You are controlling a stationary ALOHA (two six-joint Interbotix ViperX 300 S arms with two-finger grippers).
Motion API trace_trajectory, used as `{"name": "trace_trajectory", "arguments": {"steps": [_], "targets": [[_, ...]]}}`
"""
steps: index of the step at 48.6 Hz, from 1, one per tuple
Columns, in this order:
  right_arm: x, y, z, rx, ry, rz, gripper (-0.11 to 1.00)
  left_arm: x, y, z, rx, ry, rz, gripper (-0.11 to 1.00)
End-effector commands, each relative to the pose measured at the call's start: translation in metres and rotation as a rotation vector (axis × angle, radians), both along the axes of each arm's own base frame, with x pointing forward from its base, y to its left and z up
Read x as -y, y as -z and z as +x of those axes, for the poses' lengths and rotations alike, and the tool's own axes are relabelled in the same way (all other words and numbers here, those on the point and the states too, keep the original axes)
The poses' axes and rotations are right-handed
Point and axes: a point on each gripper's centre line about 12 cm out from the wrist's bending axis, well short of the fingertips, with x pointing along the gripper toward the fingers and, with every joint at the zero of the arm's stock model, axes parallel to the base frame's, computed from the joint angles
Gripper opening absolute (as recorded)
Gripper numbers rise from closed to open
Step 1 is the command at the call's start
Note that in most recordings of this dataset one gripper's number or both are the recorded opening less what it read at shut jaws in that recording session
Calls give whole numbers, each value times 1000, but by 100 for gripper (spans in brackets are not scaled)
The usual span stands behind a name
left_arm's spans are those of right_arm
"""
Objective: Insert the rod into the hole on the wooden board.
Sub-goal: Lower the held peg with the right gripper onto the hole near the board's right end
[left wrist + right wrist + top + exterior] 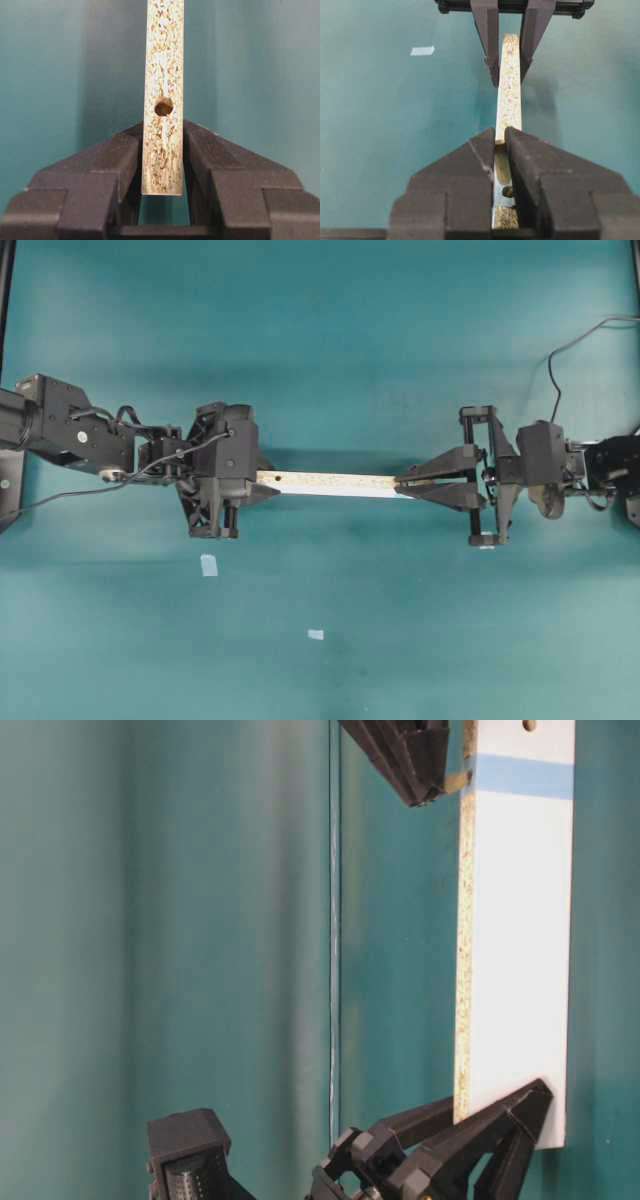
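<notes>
Left gripper [162, 165] is clamped on one end of the wooden board [330, 482], held on edge above the table, while right gripper [501, 142] pinches the rod [502, 170] just above the hole [508, 191]; insertion not yet done.

I'm holding the wooden board [335, 483] level with my left gripper [262, 483] clamping one end; my right gripper [408, 484] is sitting pinched at the other.
</notes>
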Motion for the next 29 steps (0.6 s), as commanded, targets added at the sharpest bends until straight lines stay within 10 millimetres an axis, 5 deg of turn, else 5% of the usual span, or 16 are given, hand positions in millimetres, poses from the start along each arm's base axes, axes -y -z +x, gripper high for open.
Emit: {"name": "trace_trajectory", "arguments": {"steps": [1, 29], "targets": [[-1, -5, 2, 21, 0, 1, 12, 1, -6, 3, 18, -2, -5, 32], [2, 2, 0, -35, 21, 2, 12, 1, -6, 3, 18, -2, -5, 32]]}}
